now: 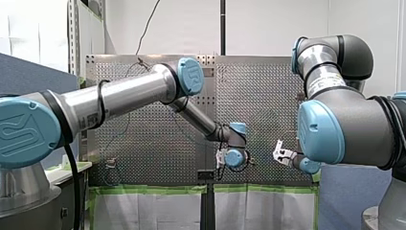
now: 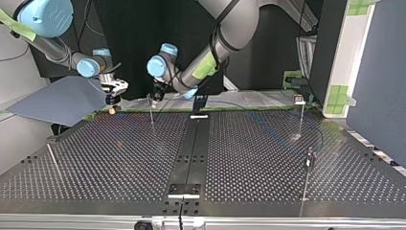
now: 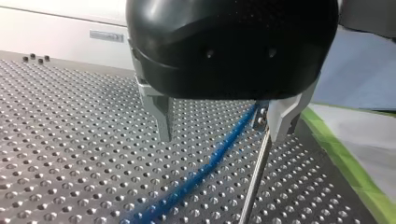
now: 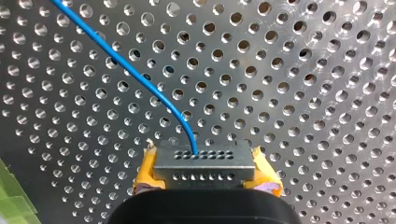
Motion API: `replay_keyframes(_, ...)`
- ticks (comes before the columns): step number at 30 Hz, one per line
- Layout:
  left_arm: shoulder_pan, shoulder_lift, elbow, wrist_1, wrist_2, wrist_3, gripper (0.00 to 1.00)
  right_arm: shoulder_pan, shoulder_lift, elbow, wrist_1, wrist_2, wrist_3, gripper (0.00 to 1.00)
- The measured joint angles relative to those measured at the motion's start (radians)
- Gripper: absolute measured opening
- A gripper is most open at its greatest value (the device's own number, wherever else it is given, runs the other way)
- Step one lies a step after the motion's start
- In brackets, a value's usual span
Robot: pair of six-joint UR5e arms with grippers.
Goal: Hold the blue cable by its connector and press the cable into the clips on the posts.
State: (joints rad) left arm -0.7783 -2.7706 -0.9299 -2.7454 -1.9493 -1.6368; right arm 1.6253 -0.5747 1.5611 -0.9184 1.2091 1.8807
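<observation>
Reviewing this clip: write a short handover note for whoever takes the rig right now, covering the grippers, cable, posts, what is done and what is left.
Right gripper: shut on the grey connector, a yellow pad on each side. The blue cable runs from it over the table.
Left gripper: open, metal fingers straddling the cable and the top of a post. The cable meets the clip; I cannot tell if it is seated.
Another post stands at the top view's right; its clip is too small to read.
Done: connector held.
Left: check this clip, then press the cable into the rest.
</observation>
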Motion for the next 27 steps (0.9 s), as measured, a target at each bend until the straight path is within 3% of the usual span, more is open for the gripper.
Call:
replay_keyframes(5,-0.002,0.036,-0.041,-0.04,-0.037,0.015,1.0,0.0,0.0,-0.002,0.002,0.0,0.0,0.0)
replay_keyframes(12,-0.006,0.045,-0.1,-0.079,-0.085,0.027,1.0,0.0,0.0,-0.003,0.004,0.0,0.001,0.0)
replay_keyframes(27,-0.065,0.045,-0.122,-0.029,0.017,0.015,1.0,0.006,0.0,-0.003,0.01,0.001,0.003,0.0)
